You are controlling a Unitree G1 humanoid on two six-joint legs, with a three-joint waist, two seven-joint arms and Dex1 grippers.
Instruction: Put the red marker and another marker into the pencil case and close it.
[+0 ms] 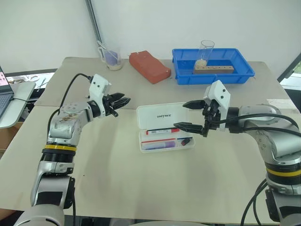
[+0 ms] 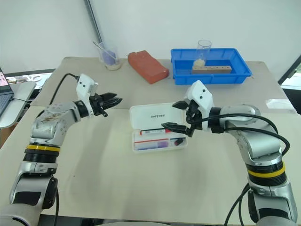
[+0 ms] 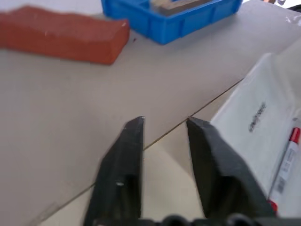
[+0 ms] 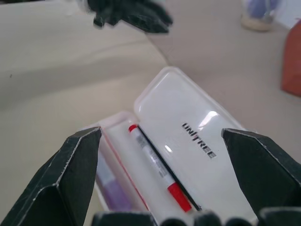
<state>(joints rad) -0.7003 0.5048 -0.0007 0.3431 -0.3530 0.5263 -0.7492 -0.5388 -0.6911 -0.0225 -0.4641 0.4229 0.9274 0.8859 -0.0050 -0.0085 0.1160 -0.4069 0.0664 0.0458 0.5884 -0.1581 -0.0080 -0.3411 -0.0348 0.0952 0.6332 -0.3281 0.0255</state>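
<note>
Both markers already lie inside the open pencil case point(image 1: 165, 127) at mid-table: the red marker point(image 1: 162, 132) along the far side of its tray, the purple marker point(image 1: 160, 146) along the near side. Only closing the flat-lying lid seems left. The right gripper point(image 1: 190, 115) hovers just right of the case, jaws wide apart and empty; the left gripper point(image 1: 121, 101), just left of it, has jaws narrowly parted, holding nothing.

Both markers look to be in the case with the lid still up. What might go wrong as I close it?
The pencil case lies unheld, so pushing its lid may slide it across the table. The red marker lies right by the hinge and may get pinched. The right gripper, wide open above the case, may catch the lid's edge.
</note>
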